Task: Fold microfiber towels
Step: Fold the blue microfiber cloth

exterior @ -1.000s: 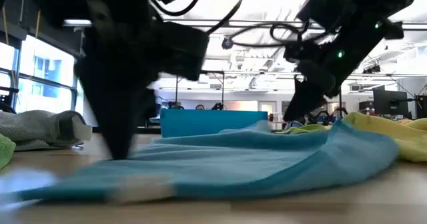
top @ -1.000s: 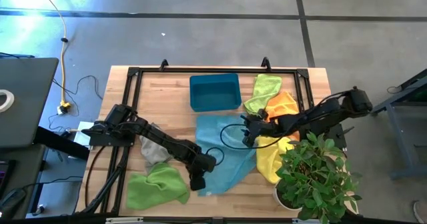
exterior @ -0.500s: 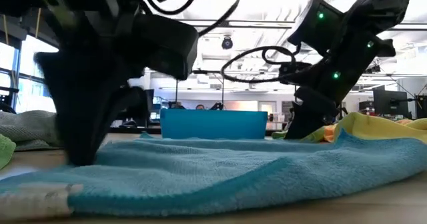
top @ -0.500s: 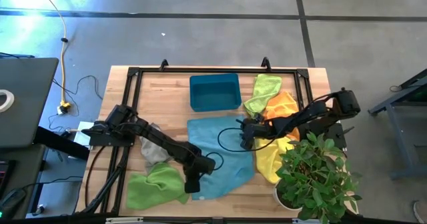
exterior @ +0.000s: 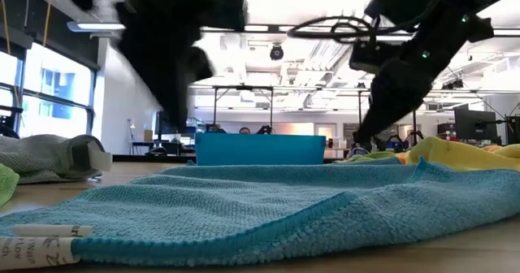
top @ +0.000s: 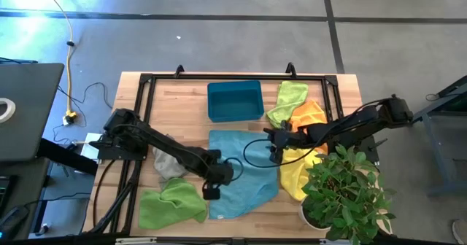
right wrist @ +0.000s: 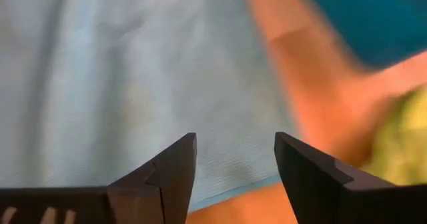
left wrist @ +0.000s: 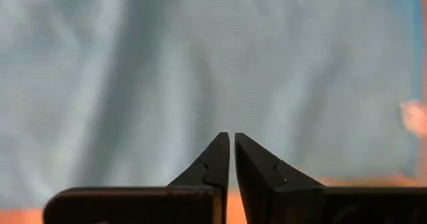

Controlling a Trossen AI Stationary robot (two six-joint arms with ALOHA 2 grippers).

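A light blue microfiber towel (top: 243, 173) lies spread flat on the table, its white label (exterior: 41, 239) at the near left corner. My left gripper (top: 212, 192) is shut and hangs above the towel's near left part (left wrist: 230, 139), touching nothing. My right gripper (top: 276, 153) is open above the towel's right edge (right wrist: 235, 144), with nothing between its fingers. Other towels lie around: grey (top: 168, 165), lime green near left (top: 172, 205), lime green far right (top: 290, 98), orange (top: 311, 116), yellow (top: 295, 175).
A teal bin (top: 235, 100) stands behind the blue towel at the table's far side. A potted plant (top: 344, 195) fills the near right corner, close to my right arm. A black frame (top: 146, 81) runs along the table's far and side edges.
My left gripper, still shut, has risen from the table at the blue towel's near left corner and tipped more steeply down. The towel, rumpled a second ago, now lies flat.
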